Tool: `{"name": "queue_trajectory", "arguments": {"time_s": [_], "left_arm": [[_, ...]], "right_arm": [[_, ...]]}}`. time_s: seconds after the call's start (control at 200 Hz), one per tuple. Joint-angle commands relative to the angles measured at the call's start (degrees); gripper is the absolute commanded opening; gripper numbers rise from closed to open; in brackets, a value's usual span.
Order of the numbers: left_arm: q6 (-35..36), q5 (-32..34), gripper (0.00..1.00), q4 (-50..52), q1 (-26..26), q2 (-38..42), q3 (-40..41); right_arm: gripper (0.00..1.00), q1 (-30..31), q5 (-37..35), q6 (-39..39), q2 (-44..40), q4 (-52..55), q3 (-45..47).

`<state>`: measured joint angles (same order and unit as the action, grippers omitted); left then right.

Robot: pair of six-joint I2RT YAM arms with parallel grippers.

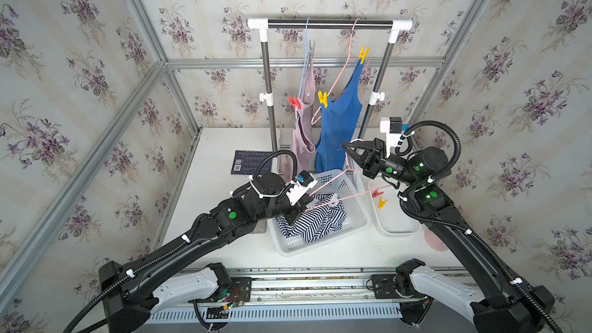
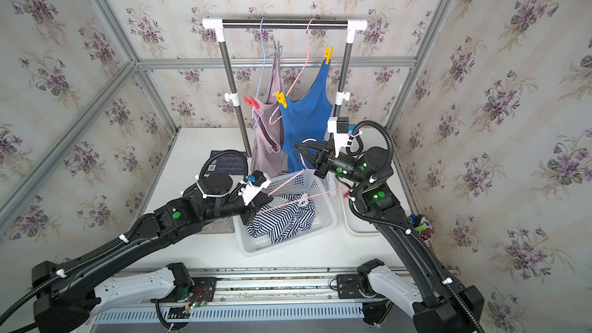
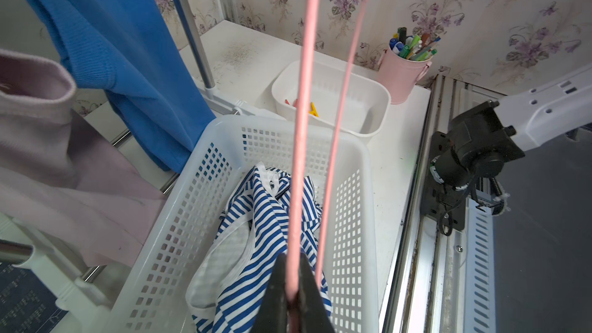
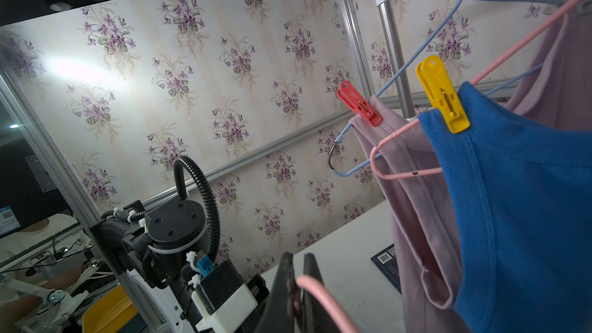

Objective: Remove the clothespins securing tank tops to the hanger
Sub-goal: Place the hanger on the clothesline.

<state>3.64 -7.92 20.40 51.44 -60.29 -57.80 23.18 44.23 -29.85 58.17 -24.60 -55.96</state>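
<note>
A bare pink hanger (image 1: 330,181) hangs between both arms over the white basket (image 1: 320,248). My left gripper (image 3: 293,283) is shut on its wire, and my right gripper (image 4: 298,270) is shut on its hook end. The striped tank top (image 1: 314,222) lies crumpled in the basket. On the rack, a red clothespin (image 4: 358,104) and a grey clothespin (image 1: 311,47) pin the mauve tank top (image 1: 304,142) to a blue hanger. Two yellow clothespins (image 1: 323,98) (image 1: 363,54) pin the blue tank top (image 1: 339,123) to another pink hanger.
A white tub (image 1: 397,229) right of the basket holds a red clothespin (image 1: 377,192) and a yellow one (image 1: 382,202). A pink pen cup (image 3: 400,78) stands at its front right. A dark booklet (image 1: 251,161) lies left of the rack's post (image 1: 272,123).
</note>
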Motion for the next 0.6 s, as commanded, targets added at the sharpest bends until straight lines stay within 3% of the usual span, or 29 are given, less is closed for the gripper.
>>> {"name": "queue_trajectory", "arguments": {"time_s": [0.0, 0.11, 0.225, 0.37, 0.45, 0.594], "left_arm": [[-0.89, 2.13, 0.0, -1.83, 0.0, 0.38, 0.07], [-1.46, 3.45, 0.0, -3.42, -0.02, 2.16, 0.9], [-2.47, 5.89, 0.0, -6.02, -0.02, 5.04, 2.53], [-4.53, 8.1, 0.0, -8.77, -0.02, 7.46, 3.07], [-5.63, 8.53, 0.0, -11.03, -0.02, 8.44, 3.21], [-7.06, 10.82, 0.0, -20.46, -0.04, 12.11, 6.87]], "right_arm": [[0.0, -0.15, -2.11, -0.52, -0.34, -2.99, 0.47], [0.01, -0.32, -3.22, -0.63, -0.5, -2.82, 0.87], [0.42, -0.33, -3.38, -0.75, -0.97, -3.33, 1.7], [0.72, -0.36, -0.86, -1.77, -1.25, -5.81, 2.75], [0.78, -0.33, 0.93, -2.29, -1.65, -7.88, 3.9], [0.81, -0.33, 3.33, -2.39, -4.52, -11.74, 6.91]]}}
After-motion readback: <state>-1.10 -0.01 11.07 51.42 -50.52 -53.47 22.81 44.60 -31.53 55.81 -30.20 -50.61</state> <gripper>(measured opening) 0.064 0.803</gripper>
